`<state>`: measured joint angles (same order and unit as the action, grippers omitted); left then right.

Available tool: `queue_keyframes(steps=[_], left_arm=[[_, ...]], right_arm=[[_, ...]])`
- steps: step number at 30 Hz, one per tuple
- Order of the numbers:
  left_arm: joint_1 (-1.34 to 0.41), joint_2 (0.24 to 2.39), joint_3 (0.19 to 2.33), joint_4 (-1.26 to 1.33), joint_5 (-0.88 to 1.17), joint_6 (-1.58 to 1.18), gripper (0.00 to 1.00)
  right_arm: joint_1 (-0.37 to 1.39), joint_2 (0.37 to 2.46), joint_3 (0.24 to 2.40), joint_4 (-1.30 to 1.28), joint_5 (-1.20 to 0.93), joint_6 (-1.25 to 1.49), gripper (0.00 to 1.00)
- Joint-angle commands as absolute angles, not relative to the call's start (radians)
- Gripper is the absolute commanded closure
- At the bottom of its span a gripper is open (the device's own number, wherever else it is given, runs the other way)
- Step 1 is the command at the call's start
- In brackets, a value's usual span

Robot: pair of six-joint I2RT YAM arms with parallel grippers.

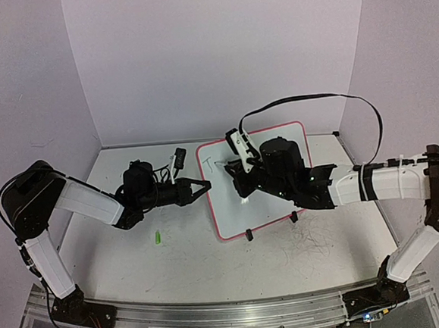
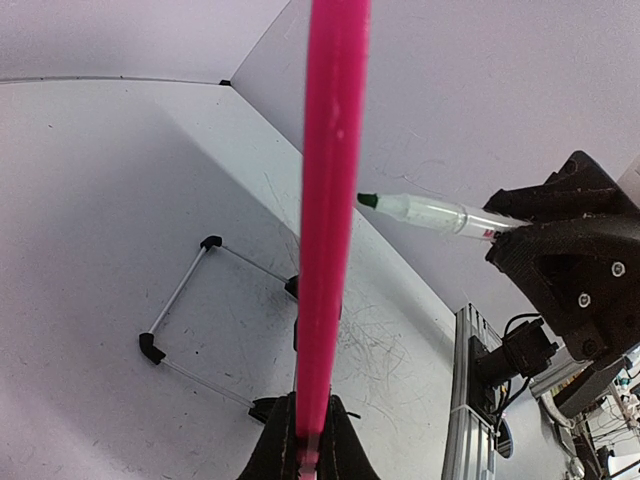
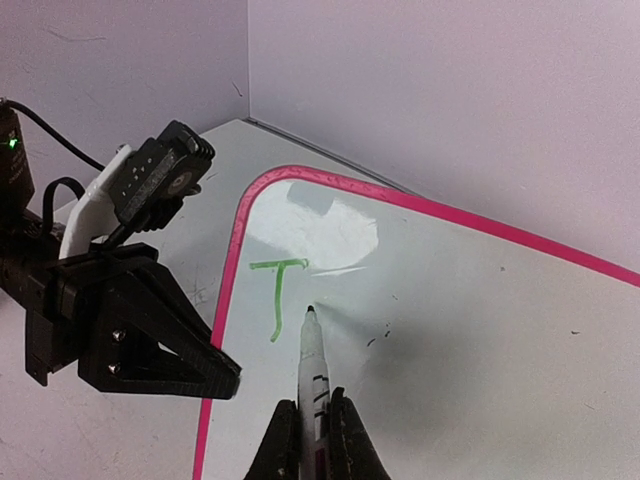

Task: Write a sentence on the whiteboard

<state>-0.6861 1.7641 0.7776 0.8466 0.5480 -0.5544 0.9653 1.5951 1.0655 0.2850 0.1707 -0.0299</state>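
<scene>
The whiteboard [image 1: 271, 194], white with a pink rim, stands tilted in the middle of the table. My left gripper [image 1: 204, 186] is shut on the whiteboard's left rim [image 2: 325, 200], which runs straight up out of the jaws [image 2: 305, 405]. My right gripper [image 3: 313, 405] is shut on a white marker [image 3: 313, 360]. Its dark tip [image 3: 310, 312] sits at the board just right of the foot of a green letter T [image 3: 277, 295]. That T is all that shows of the sentence. Whether the tip touches the board I cannot tell.
A small green cap [image 1: 157, 236] lies on the grey tabletop to the left of the board. A small black and white camera mount sits on the left arm's wrist. Black clip feet [image 1: 249, 235] stick out under the board's near edge. The left gripper's black fingers [image 3: 150, 335] crowd the board's left rim.
</scene>
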Motion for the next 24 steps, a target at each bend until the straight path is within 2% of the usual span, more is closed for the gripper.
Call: queue_keyframes(steps=[1, 24], left_arm=[[-0.683, 1.727, 0.781, 0.873, 0.571, -0.579, 1.00], [-0.683, 1.726, 0.784, 0.873, 0.570, -0.578, 1.00]], right_arm=[[0.966, 1.623, 1.105, 0.319, 0.187, -0.035, 1.00], [0.965, 1.582, 1.030, 0.286, 0.196, -0.008, 1.00]])
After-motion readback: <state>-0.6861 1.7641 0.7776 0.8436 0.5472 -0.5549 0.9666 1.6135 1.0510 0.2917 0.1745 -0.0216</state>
